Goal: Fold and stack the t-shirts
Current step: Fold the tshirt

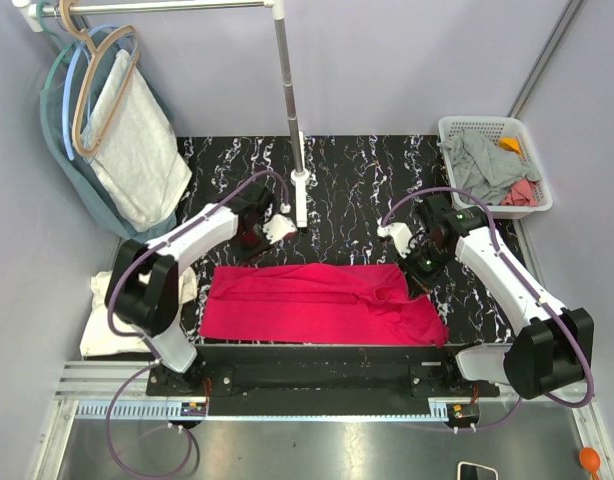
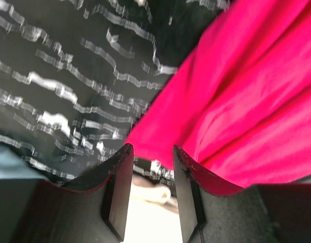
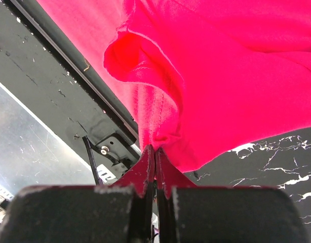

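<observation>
red t-shirt (image 1: 317, 305) lies spread on desk (image 1: 357, 170), long axis left-right along near edge; right jaws clenched on its right-end fabric; left jaws parted, empty, hovering just off its far-left corner

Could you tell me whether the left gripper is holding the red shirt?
No, the left gripper is open and empty beside the red shirt.

White-shelled arms (image 1: 202, 232) with black joints, purple cables (image 1: 424, 193), black jaws.
</observation>
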{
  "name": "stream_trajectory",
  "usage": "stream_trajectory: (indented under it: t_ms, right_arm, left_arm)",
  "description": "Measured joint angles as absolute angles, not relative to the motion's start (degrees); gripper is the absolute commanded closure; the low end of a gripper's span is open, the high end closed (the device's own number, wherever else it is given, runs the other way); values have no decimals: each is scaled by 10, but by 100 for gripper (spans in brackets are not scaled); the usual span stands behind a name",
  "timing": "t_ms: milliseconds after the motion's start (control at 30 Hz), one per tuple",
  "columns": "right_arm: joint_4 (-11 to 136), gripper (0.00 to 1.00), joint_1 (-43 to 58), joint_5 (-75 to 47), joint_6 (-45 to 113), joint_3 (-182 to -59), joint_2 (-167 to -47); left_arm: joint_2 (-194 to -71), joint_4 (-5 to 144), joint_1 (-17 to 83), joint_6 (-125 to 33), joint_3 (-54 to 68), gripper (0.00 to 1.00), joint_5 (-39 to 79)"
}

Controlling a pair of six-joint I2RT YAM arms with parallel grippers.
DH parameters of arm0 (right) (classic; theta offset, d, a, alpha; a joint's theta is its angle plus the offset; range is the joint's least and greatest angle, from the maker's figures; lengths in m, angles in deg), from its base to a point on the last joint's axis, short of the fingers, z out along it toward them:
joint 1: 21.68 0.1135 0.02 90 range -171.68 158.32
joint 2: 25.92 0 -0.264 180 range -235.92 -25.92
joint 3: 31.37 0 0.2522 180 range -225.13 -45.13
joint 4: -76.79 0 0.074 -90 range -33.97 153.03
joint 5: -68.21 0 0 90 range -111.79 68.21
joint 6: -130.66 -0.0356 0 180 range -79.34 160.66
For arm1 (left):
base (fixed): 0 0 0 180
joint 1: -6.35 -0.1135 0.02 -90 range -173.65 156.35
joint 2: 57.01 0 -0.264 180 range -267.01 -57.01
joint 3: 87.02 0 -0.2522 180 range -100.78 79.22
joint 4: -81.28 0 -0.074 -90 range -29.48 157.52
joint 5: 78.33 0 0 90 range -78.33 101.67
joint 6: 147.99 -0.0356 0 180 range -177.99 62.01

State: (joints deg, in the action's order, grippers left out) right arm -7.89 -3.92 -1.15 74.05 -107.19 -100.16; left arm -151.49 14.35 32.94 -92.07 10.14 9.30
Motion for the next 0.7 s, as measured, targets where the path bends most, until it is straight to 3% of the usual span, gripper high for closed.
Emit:
stream_trajectory:
  t_ms: [233, 700]
  right_arm:
    - [-79, 100, -37, -13, 741, -1071, -1002]
    - [-78, 100, -37, -13, 741, -1066, -1001]
  left_arm:
    - [-1577, 174, 355, -907, 93, 59, 119]
    - [-1589, 215, 402, -890, 120, 57, 126]
